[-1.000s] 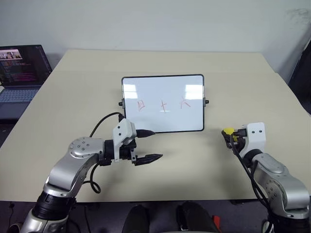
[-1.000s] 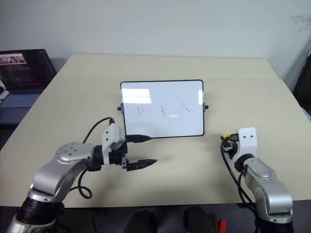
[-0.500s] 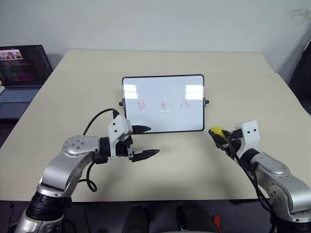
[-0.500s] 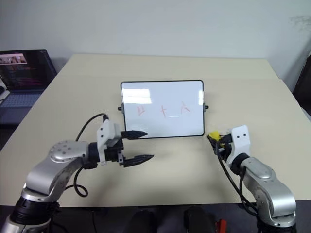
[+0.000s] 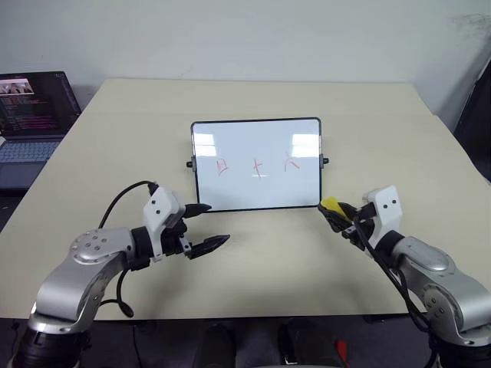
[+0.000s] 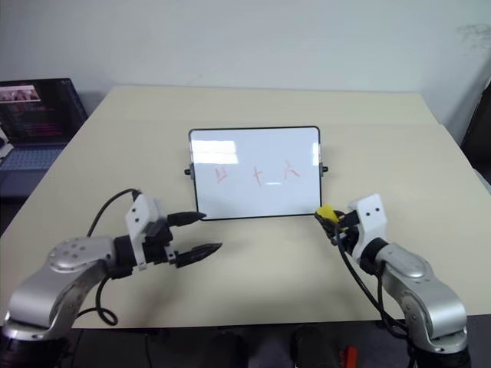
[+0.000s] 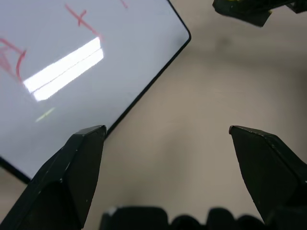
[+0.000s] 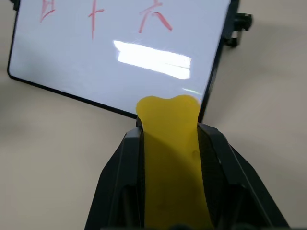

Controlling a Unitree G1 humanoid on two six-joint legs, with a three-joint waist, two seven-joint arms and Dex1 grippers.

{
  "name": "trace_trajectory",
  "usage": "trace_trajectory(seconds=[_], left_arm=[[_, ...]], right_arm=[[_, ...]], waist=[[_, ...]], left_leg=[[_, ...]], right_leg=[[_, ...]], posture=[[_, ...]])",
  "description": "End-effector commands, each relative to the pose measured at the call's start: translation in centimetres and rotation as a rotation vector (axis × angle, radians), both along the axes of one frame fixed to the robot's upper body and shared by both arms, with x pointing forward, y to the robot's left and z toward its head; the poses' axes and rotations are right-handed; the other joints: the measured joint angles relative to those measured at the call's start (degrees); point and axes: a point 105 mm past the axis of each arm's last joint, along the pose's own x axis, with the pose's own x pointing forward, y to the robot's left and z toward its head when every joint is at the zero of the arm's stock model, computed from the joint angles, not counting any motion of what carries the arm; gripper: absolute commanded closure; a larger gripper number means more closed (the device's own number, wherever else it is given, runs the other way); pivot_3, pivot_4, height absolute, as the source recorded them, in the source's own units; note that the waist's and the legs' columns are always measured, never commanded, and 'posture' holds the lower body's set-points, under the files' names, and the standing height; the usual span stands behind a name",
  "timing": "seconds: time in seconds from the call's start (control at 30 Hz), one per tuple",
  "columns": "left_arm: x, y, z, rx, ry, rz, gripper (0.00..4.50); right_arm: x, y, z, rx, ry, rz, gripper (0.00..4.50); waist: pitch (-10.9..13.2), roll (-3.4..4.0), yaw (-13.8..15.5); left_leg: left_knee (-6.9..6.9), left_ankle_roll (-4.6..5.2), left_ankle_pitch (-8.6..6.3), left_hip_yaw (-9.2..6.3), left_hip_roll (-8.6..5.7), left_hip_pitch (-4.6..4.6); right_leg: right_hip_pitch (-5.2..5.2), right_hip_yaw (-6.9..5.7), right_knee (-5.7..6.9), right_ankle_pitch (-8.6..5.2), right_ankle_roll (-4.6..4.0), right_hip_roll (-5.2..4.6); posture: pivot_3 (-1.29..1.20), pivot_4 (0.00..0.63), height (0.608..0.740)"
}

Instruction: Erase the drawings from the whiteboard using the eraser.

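The whiteboard (image 5: 257, 162) lies on the table's middle, black-framed, with knobs at both sides. Three red drawings (image 5: 258, 165) run in a row across it: a square, a cross and a caret. My right gripper (image 5: 337, 215) is shut on the yellow eraser (image 5: 332, 205), whose tip hangs just off the board's near right corner; the right wrist view shows the eraser (image 8: 171, 139) clamped between the black fingers. My left gripper (image 5: 205, 227) is open and empty, at the board's near left corner, one fingertip over the frame. In the left wrist view its spread fingertips (image 7: 79, 153) flank bare table, the left one at the board's near edge.
An open laptop (image 5: 34, 115) sits at the table's far left edge. A bare beige tabletop (image 5: 276, 261) spreads between my two grippers and behind the board. A black cable loops from my left wrist (image 5: 123, 203).
My right gripper carried the eraser left and up toward the board's near right corner. My left arm drew back to the left, still open.
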Motion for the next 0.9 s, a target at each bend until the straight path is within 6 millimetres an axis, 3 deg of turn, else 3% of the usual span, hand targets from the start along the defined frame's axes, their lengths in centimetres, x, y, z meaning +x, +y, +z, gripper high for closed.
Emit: trace_trajectory(seconds=[0.03,0.17,0.3,0.6,0.9], left_arm=[[0.2,1.1,1.9,0.026,-0.066,0.065,0.0],[1.3,2.6,2.1,0.076,-0.109,0.193,0.0],[2.1,3.7,2.3,0.089,-0.11,0.265,0.0],[3.8,5.4,2.6,0.083,-0.107,0.339,0.0],[4.4,6.0,2.9,0.102,-0.104,0.364,0.0]], right_arm=[[0.3,1.6,2.2,-0.022,-0.1,0.085,3.33],[0.1,3.4,2.5,-0.074,-0.128,0.234,3.33],[0.7,5.2,3.2,-0.23,-0.233,0.34,3.33],[1.1,8.3,4.1,-0.183,-0.294,0.38,3.33],[3.1,10.7,6.1,-0.253,-0.427,0.396,3.33]], waist=[[-0.01,0.0,0.04],[-0.01,0.0,0.06],[0.0,0.0,0.04],[-0.01,-0.02,-0.04],[-0.01,-0.03,0.06]], left_leg=[[0.0,0.0,0.0,-0.01,0.0,0.01],[0.0,0.0,0.0,-0.02,-0.01,0.03],[0.01,0.0,0.0,0.02,-0.02,0.0],[-0.01,0.0,0.0,-0.04,0.01,-0.01],[0.0,0.0,0.0,-0.04,0.01,-0.03]], right_leg=[[0.0,0.0,0.01,-0.01,0.01,0.0],[0.01,-0.03,0.0,-0.01,0.01,0.0],[0.01,0.0,-0.03,0.03,-0.04,-0.04],[0.0,-0.05,-0.02,0.11,-0.2,-0.04],[-0.02,-0.07,-0.01,0.12,-0.21,-0.05]], posture=[[0.0,0.15,0.74],[0.0,0.15,0.74],[0.0,0.15,0.74],[0.0,0.15,0.74],[0.0,0.15,0.74]])
